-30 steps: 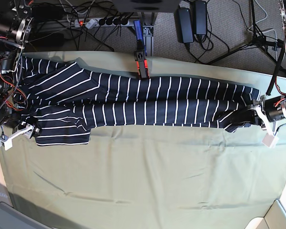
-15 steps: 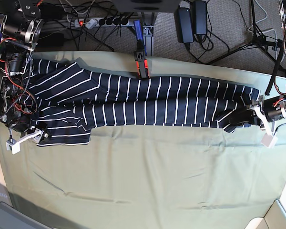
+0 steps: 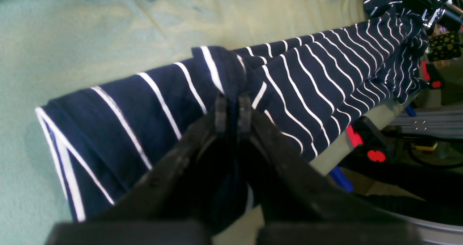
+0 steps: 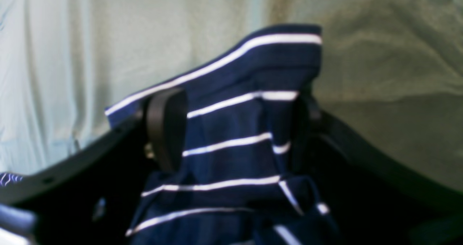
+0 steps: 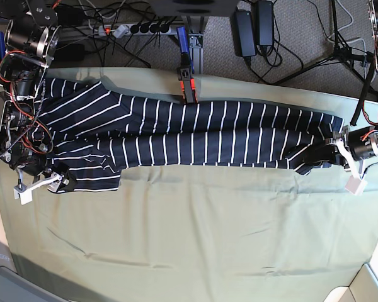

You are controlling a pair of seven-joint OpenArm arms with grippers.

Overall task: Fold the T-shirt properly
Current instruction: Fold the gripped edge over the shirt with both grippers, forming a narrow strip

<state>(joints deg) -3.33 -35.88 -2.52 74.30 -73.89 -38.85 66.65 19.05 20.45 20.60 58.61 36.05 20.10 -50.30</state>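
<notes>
The T-shirt (image 5: 195, 132), navy with thin white stripes, lies as a long folded band across the far half of the table. At its right end in the base view, my left gripper (image 5: 304, 162) is shut on a pinched fold of the fabric; the left wrist view shows the fingertips (image 3: 220, 109) closed on the T-shirt (image 3: 307, 78). My right gripper (image 5: 58, 179) is at the shirt's near-left corner. In the blurred right wrist view its jaws stand wide, open, with the corner of the T-shirt (image 4: 231, 154) lying between the fingers (image 4: 166, 129).
An olive-green cloth (image 5: 195, 233) covers the table. An orange clamp (image 5: 186, 85) grips the far edge, right behind the shirt. A power strip (image 5: 138, 28), adapters and cables lie on the floor beyond. The right arm's wiring (image 5: 19, 119) hangs over the shirt's left end.
My right gripper has shifted a little toward the near side and inward over the shirt's near-left corner. The left gripper and the shirt's right end have stayed put.
</notes>
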